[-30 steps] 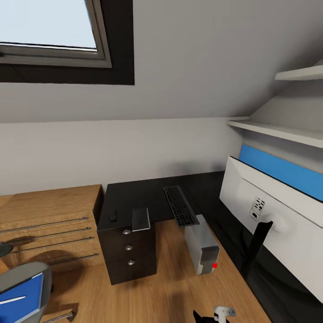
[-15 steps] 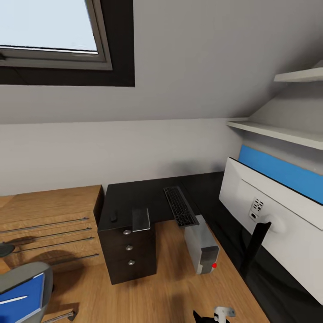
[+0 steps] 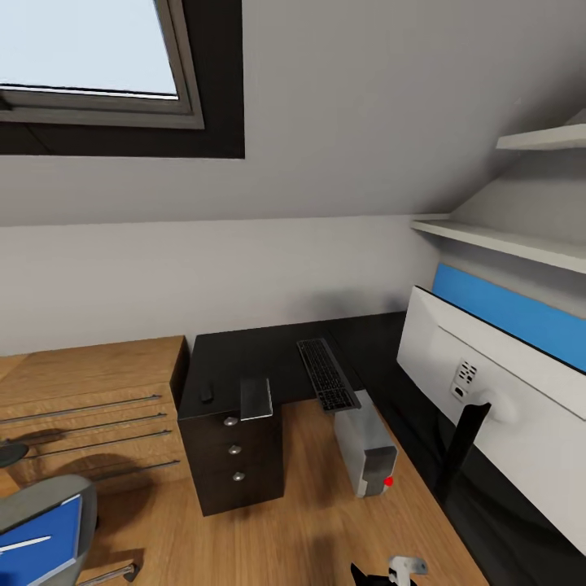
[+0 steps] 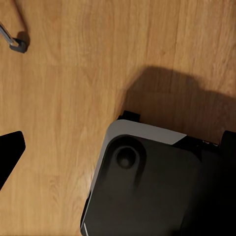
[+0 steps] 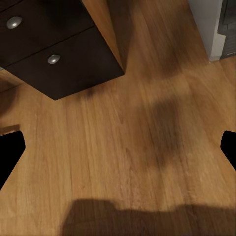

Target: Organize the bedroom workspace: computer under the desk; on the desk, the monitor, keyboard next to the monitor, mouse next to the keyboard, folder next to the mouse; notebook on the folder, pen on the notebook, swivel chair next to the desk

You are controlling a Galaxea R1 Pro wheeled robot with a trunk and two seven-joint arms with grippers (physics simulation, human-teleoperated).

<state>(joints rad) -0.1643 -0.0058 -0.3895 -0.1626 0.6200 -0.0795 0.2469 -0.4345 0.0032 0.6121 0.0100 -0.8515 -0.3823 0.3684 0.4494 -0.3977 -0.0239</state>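
desk [image 3: 244,358]: matt black L-top, well ahead of both pincers, bearing the gear | monitor [image 3: 496,407]: white back, on the right wing | computer [image 3: 366,443]: grey box, floor, under desk edge | swivel chair [image 3: 41,521]: carries blue folder [image 3: 37,529], pending | keyboard [image 3: 327,374]: slim | notebook [image 3: 255,397]: glossy | mouse [image 3: 206,393] | right pincer: spread, empty over the wood floor | left pincer: aperture cannot be judged.

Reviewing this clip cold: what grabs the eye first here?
The monitor looms at the head view's right, its white back toward the camera, standing on the black desk. On the desk's far part lie the keyboard, notebook and mouse; the grey computer stands on the floor below.
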